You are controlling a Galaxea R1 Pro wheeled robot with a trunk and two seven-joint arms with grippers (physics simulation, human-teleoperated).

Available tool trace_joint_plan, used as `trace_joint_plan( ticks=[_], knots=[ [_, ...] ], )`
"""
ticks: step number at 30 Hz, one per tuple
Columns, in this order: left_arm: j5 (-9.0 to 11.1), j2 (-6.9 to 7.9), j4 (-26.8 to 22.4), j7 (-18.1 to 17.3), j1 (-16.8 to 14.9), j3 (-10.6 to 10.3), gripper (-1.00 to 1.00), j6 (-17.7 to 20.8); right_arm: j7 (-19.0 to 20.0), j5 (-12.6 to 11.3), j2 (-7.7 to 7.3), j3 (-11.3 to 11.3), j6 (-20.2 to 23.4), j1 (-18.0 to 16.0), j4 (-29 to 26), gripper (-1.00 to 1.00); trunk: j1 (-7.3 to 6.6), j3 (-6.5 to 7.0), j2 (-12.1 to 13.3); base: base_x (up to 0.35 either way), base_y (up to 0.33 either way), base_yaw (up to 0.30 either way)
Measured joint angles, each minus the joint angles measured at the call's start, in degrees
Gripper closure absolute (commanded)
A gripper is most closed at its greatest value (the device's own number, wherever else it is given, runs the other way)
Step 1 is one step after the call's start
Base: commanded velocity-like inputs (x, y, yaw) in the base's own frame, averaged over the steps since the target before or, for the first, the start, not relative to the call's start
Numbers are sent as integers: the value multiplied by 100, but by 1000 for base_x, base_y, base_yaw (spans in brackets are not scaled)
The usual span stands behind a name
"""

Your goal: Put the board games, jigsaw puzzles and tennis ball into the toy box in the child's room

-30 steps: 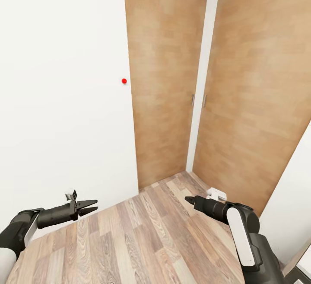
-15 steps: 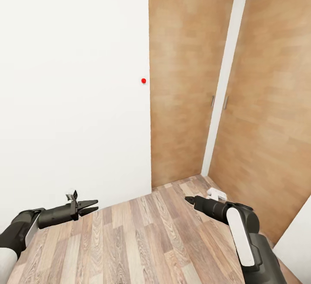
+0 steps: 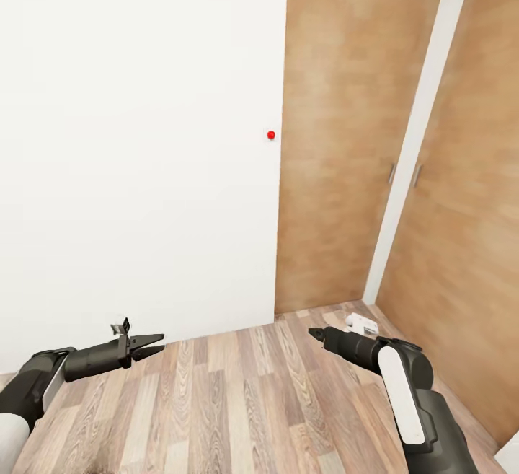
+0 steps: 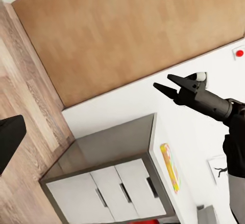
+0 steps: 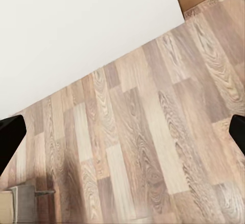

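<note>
In the left wrist view the table (image 4: 122, 184) appears with its white drawers, dark frame and lower dark grey side unit (image 4: 109, 143). A thin flat sheet in yellow, pink and green (image 4: 170, 166) lies on its white top; I cannot tell whether it is a puzzle or a game. My left gripper (image 3: 151, 345) hangs open and empty over the floor at the lower left. My right gripper (image 3: 315, 332) is open and empty at the lower right, and its spread fingers (image 4: 176, 83) also appear in the left wrist view. The bed, tennis ball and toy box are out of view.
A white wall (image 3: 137, 135) with a small red dot (image 3: 271, 135) stands straight ahead. Wooden wardrobe doors (image 3: 339, 135) with slim handles (image 3: 393, 173) fill the right side. Wood-plank floor (image 3: 238, 402) runs under both arms.
The camera has turned left, so the wall edge, red dot and wardrobe sit further right in the picture. Both arms keep the same pose.
</note>
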Motion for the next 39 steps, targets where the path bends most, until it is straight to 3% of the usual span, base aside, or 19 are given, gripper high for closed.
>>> trace_joint_plan(
  ticks=[39],
  knots=[
    [-12, -9, 0, 63, 0, -9, -100, 4, -8, 15, 0, 1, 0, 0, 17, -100, -1, 0, 0, 5, -100, 290]
  ],
)
